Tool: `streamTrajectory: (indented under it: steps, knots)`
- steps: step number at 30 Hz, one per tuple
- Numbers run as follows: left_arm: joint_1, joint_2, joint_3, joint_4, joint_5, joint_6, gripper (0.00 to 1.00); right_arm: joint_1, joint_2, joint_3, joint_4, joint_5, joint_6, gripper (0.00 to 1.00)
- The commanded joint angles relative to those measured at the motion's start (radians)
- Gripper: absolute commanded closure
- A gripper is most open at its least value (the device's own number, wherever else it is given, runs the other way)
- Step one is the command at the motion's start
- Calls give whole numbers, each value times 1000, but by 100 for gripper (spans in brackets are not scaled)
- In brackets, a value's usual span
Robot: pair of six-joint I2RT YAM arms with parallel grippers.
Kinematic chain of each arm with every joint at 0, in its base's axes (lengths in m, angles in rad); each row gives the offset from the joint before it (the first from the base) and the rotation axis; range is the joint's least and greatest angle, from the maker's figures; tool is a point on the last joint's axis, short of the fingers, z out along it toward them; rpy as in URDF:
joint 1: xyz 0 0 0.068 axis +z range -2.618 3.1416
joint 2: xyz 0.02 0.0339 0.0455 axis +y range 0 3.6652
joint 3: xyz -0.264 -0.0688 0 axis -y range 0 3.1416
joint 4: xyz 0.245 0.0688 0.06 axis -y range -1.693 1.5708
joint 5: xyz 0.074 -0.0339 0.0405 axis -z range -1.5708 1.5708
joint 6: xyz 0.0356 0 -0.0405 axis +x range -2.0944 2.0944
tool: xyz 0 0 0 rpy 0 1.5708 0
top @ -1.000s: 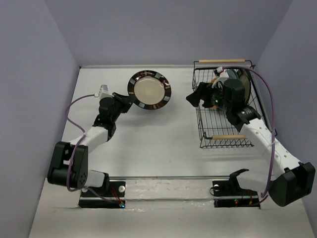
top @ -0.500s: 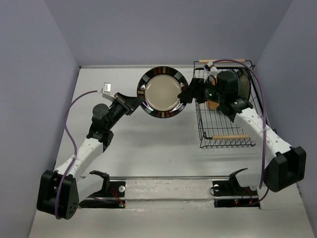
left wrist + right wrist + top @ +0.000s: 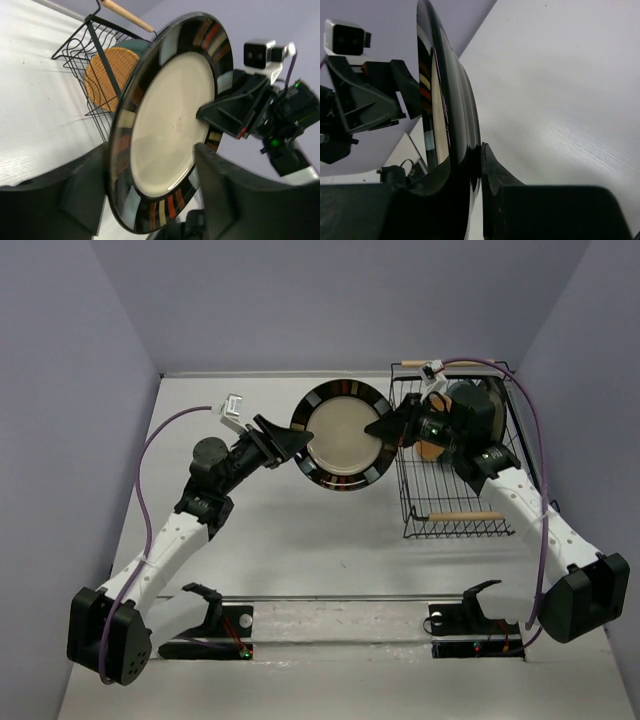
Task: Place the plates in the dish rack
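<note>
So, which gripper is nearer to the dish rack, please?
Right. The right gripper sits at the dish rack's left edge; the left gripper is beyond the striped plate, farther left.

Racked plates (image 3: 107,75) partly behind striped plate (image 3: 170,125)

A: Which colours did you note?
B: I saw a round glossy cream plate (image 3: 165,130), its dark rim striped in brown, orange and pale grey.
A: And the black wire dish rack (image 3: 450,495)?
B: Its rod handle (image 3: 127,16) was light wood. I also noted a round orange woven wicker plate (image 3: 107,75) and a round teal plate (image 3: 132,46).
</note>
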Motion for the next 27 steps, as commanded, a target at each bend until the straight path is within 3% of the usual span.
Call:
streamTrajectory:
  steps: [1, 4, 6, 9, 14, 21, 27]
  knots:
    - [-57, -116, 130, -15, 9, 95, 14, -8, -77, 26, 0, 149, -50, 93]
    - [-63, -166, 167, -183, -41, 228, 1, -72, -112, 97, -64, 226, -76, 93]
    - [-65, -197, 217, -347, -69, 302, 1, -88, -123, 145, -141, 342, -131, 93]
    - [-63, -237, 245, -470, -133, 429, 1, -135, -127, 214, -195, 439, -177, 93]
    - [-65, -324, 235, -679, -274, 592, 1, -145, -121, 259, -282, 769, -320, 93]
    - [-65, -395, 124, -719, -409, 666, 1, -157, -72, 300, -293, 973, -447, 93]
    - [-65, -403, 86, -698, -422, 683, 1, -157, 38, 342, -299, 986, -532, 93]
